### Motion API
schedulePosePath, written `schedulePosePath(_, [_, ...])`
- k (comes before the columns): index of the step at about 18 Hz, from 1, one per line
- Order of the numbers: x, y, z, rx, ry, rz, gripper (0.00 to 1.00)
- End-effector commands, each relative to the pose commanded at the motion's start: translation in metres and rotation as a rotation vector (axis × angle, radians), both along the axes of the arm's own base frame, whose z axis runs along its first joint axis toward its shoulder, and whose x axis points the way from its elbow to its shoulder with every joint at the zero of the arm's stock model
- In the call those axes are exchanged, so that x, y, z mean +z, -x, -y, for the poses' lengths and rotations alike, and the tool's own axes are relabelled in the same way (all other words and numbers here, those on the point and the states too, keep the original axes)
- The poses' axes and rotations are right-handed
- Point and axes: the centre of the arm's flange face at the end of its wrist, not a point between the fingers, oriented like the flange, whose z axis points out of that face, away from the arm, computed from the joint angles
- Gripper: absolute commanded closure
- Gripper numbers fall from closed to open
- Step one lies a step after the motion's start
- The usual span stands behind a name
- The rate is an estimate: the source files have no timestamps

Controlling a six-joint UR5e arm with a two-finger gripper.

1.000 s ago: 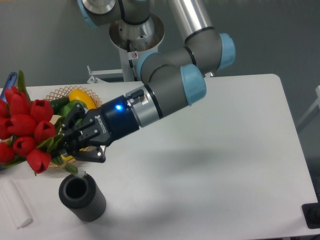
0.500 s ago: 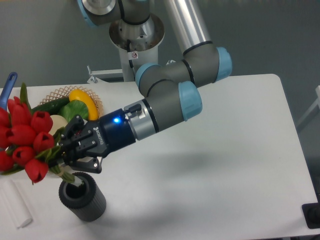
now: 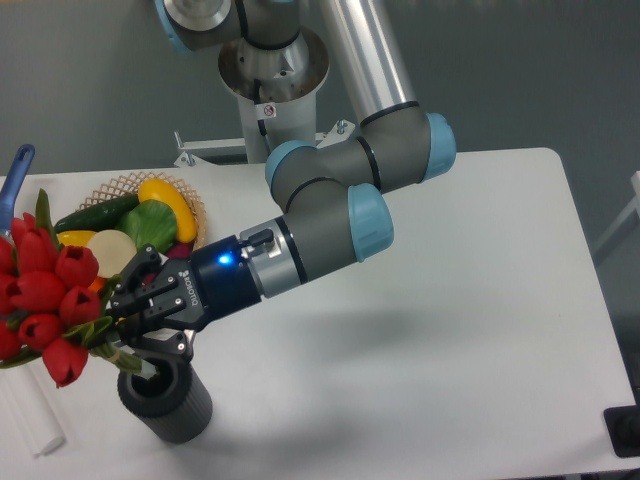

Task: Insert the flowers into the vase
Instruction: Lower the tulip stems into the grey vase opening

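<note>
The flowers (image 3: 42, 298), a tight bunch of red tulip buds with green leaves, hang at the left edge, tilted left. My gripper (image 3: 133, 326) is shut on their green stems. The stem ends point down and right, at or just inside the black mouth of the vase (image 3: 163, 392), a short dark grey ribbed cylinder standing at the front left of the white table (image 3: 430, 330). The gripper sits just above the vase's rim and hides part of it.
A wicker basket (image 3: 140, 215) with green, yellow and orange vegetables stands behind the gripper. A blue handle (image 3: 15, 175) shows at the far left. A white block (image 3: 25, 420) lies left of the vase. The arm's base (image 3: 272, 75) rises at the back.
The gripper has moved left and down with the flowers. The stem ends have come from beside the vase's rim to its mouth.
</note>
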Motion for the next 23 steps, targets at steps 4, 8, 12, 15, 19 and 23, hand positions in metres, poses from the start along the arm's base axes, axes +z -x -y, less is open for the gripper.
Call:
schedulePosePath(4, [-0.006,0.001,-0.001,0.001,0.007,0.006,0.82])
schedulePosePath(8, [-0.02,0.005,-0.003,0.002,0.021,0.02,0.81])
schedulePosePath(12, [-0.026,0.006,-0.005,0.002,0.028,0.026,0.81])
schedulePosePath(15, [-0.037,0.009,-0.006,0.003,0.04,0.038,0.81])
schedulePosePath(19, [-0.051,0.015,-0.003,0.013,0.059,0.056,0.81])
schedulePosePath(23, [-0.071,0.023,0.003,0.026,0.063,0.061,0.81])
